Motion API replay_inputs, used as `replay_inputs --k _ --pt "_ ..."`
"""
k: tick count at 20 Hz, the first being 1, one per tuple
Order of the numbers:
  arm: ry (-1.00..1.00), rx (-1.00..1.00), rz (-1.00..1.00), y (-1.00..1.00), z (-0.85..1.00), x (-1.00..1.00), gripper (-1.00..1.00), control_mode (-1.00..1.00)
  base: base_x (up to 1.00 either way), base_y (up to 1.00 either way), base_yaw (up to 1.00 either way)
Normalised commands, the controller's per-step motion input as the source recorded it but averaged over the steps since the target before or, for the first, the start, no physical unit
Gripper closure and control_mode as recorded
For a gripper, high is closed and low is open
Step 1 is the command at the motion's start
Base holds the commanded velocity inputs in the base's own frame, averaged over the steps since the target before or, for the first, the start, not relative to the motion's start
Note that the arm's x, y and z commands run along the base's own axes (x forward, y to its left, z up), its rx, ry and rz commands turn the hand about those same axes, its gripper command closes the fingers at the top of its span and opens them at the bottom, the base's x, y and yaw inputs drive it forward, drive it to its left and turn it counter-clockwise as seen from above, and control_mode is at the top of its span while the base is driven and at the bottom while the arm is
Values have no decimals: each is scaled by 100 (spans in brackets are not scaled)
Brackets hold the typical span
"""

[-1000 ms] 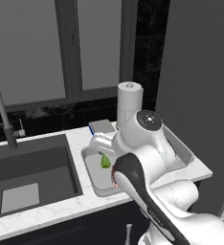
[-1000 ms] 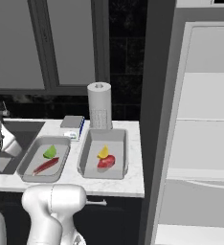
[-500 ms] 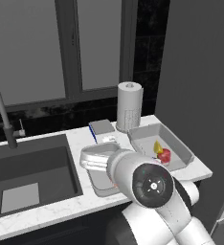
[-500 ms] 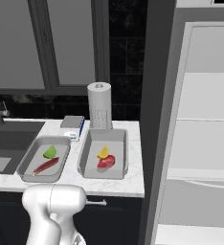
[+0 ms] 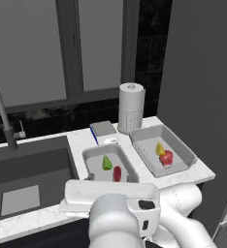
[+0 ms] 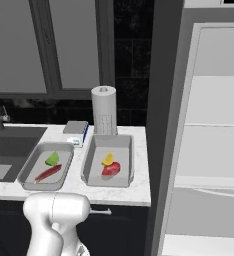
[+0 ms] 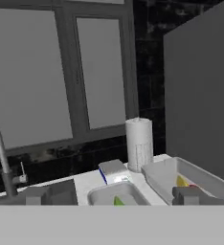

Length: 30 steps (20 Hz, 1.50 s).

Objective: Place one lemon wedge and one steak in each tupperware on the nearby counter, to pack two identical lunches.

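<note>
Two grey tupperware trays sit side by side on the marble counter [image 5: 79, 140]. The left tupperware [image 5: 89, 157] [image 6: 29, 172] holds a green lemon wedge [image 5: 106, 162] [image 6: 52, 159] and a red steak [image 5: 117, 173] [image 6: 48, 173]. In the right tupperware [image 5: 183, 150] [image 6: 89, 162] lie a yellow lemon wedge [image 5: 159, 148] [image 6: 108, 159] and a red steak [image 5: 167, 158] [image 6: 111, 168]. My gripper [image 7: 119, 196] is open and empty, its fingertips [image 7: 47, 195] wide apart. It is held above counter height, in front of the counter, and faces the trays from a distance.
A paper towel roll [image 5: 131, 107] [image 6: 104, 110] stands behind the trays, with a small grey and blue box [image 5: 103, 130] beside it. The dark sink [image 5: 28, 174] and faucet [image 5: 1, 116] lie to the left. Open white fridge shelves [image 6: 209, 150] stand to the right.
My arm has swung back from over the left tray to in front of the counter. The trays and the food in them have not moved.
</note>
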Motion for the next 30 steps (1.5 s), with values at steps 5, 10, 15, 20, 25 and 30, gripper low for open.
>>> replay_inputs --k 5,10,15,20,25,30 --pt "21 7 1 -82 -74 69 -100 -100 0 0 0" --pt "-1 17 0 -100 -100 100 -100 -100 0 0 0" --pt "-4 13 0 -100 -100 100 -100 -100 0 0 0" --pt "-12 8 3 -100 -100 100 -100 -100 0 0 0" --pt "-14 17 0 -100 -100 70 -100 -100 0 0 0" --pt "-19 -3 2 -17 -25 -29 -100 -100 0 0 0"
